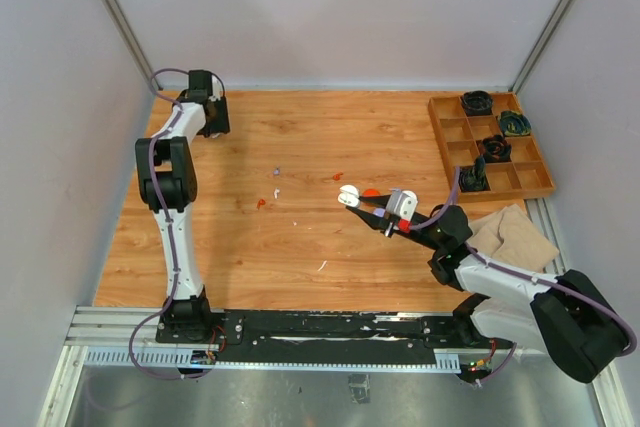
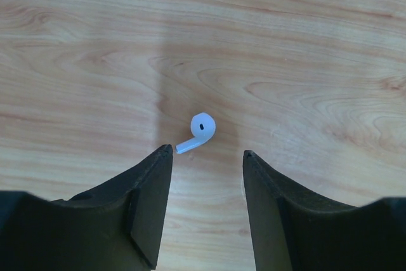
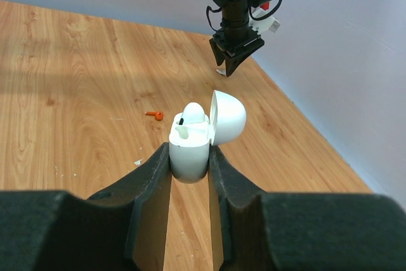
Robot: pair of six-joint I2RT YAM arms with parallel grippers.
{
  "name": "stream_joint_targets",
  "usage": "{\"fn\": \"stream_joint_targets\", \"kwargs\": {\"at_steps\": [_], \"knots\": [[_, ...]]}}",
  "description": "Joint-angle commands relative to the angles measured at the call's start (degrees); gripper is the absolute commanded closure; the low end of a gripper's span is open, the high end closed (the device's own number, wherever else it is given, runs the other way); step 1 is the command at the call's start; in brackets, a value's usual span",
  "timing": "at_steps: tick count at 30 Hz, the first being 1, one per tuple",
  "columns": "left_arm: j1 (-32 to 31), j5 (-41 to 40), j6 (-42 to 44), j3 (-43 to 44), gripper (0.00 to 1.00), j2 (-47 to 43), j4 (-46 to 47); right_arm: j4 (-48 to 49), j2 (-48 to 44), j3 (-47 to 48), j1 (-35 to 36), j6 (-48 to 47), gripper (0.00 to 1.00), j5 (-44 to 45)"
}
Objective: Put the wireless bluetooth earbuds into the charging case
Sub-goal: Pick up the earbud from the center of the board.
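My right gripper [image 3: 189, 158] is shut on the white charging case [image 3: 188, 144] and holds it upright above the table. Its lid [image 3: 228, 115] is open and one white earbud [image 3: 194, 113] sits inside. The case also shows mid-table in the top view [image 1: 349, 196]. My left gripper [image 2: 207, 152] is open and points down at the far left [image 1: 212, 119]. A loose white earbud [image 2: 202, 128] lies on the wood just ahead of its fingertips. An orange-red earbud [image 3: 154, 115] lies on the table beyond the case. More tiny earbuds, pale purple [image 1: 276, 171] and white [image 1: 277, 192], lie left of centre.
A wooden compartment tray [image 1: 441, 152] with dark items stands at the back right. A tan cloth [image 1: 515, 232] lies in front of it. A red puck [image 1: 371, 192] sits beside the right gripper. Grey walls close in the left, back and right.
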Motion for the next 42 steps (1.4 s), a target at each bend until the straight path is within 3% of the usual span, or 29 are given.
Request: {"fn": "stream_joint_targets", "kwargs": {"at_steps": [1,18,27,35,42], "knots": [[0.94,1.92,1.18,3.85,0.47,2.50,-1.51,0.15,0.51,1.10,1.74,-1.42,0.98,-1.62],[1.70,3.74,2.15,6.62,0.54,6.96,-1.97,-0.65,1.06,1.65,1.64,-1.68,0.99,-2.26],[1.70,5.82,0.99,4.71,0.69,7.18,-4.76,-0.43,0.55,1.65,1.69,-1.42,0.99,-2.34],[1.69,7.53,-0.25,-2.53,0.81,1.25,-5.14,-0.69,-1.06,1.67,1.64,-1.32,0.99,-2.79],[1.57,8.89,-2.86,-11.62,0.85,-6.96,-4.72,-1.32,-2.60,1.86,1.76,-0.92,0.99,-3.15]]}}
